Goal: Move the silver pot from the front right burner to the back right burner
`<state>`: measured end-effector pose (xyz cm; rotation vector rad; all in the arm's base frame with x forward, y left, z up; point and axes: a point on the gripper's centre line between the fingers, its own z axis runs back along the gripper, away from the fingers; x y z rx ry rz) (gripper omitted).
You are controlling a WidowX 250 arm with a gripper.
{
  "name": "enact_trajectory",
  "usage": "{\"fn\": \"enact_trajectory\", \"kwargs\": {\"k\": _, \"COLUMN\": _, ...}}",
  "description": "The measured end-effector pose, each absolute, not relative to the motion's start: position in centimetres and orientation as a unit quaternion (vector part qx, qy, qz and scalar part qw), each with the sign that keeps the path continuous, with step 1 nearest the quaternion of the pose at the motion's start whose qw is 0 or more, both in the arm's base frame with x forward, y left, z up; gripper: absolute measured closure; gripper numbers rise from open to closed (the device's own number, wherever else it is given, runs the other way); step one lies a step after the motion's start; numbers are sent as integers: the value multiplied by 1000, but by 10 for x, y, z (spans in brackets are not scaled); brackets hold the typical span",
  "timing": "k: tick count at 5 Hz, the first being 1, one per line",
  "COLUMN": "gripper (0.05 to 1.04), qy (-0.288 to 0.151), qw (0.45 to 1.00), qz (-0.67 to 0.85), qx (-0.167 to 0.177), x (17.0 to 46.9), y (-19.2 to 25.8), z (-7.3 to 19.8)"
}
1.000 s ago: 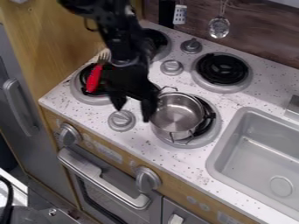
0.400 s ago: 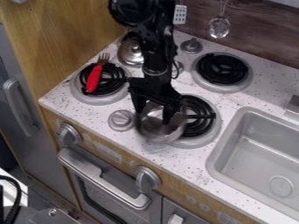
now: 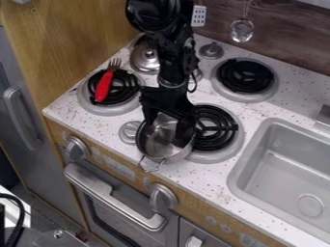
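Pot (image 3: pixel 159 146), metal, open-topped: sits in the middle of the stove front, between a knob (image 3: pixel 130 132) and the front right burner (image 3: pixel 222 125), overlapping the left edge of that burner in the camera view. Small loop handle (image 3: pixel 150 164), wire: points toward the front edge of the counter. Full rest on the counter or slight lift: cannot tell.

Gripper (image 3: pixel 167 126), black: hangs over the back part of the pot, fingers spread apart, one near the left of the rim, the other toward the right. Firm contact with the rim: cannot tell.

Progress, by judgement: off-centre placing of the pot, beside most of the coil, done; handling under way rather than finished, given the gripper at the pot. Amount left: cannot tell.

Contents of pot: bare metal in the visible part of the floor; remainder hidden behind the gripper. Sink (image 3: pixel 253 147), grey, at right: has a round drain (image 3: pixel 310 205) in the floor.

Also: fork (image 3: pixel 103 87), red-handled, lying across the front left burner (image 3: pixel 124 91); metal lid (image 3: pixel 144 57), behind, with a knob on top.
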<state>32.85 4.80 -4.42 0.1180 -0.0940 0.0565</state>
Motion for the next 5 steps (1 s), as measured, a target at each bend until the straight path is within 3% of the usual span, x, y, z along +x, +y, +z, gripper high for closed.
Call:
{"fn": "enact_trajectory", "kwargs": {"k": 1, "gripper": 85, "qy": -60, "qw": 996, "qz": 25, "qx": 61, "x": 326, "y": 48, "z": -33}}
{"fn": "enact_trajectory", "kwargs": {"k": 2, "gripper": 85, "qy": -151, "qw": 987, "qz": 13, "qx": 59, "x": 341, "y": 32, "z": 9}}
{"fn": "enact_trajectory", "kwargs": {"k": 3, "gripper": 85, "qy": -177, "qw": 983, "qz": -9, "qx": 51, "x": 344, "y": 10, "z": 30}}
{"fn": "enact_trajectory", "kwargs": {"k": 4, "gripper": 85, "qy": -147, "qw": 989, "qz": -18, "qx": 28, "x": 333, "y": -8, "z": 21}}
{"fn": "enact_trajectory", "kwargs": {"k": 5, "gripper": 85, "qy": -81, "qw": 997, "qz": -14, "qx": 10, "x": 319, "y": -15, "z": -23}}
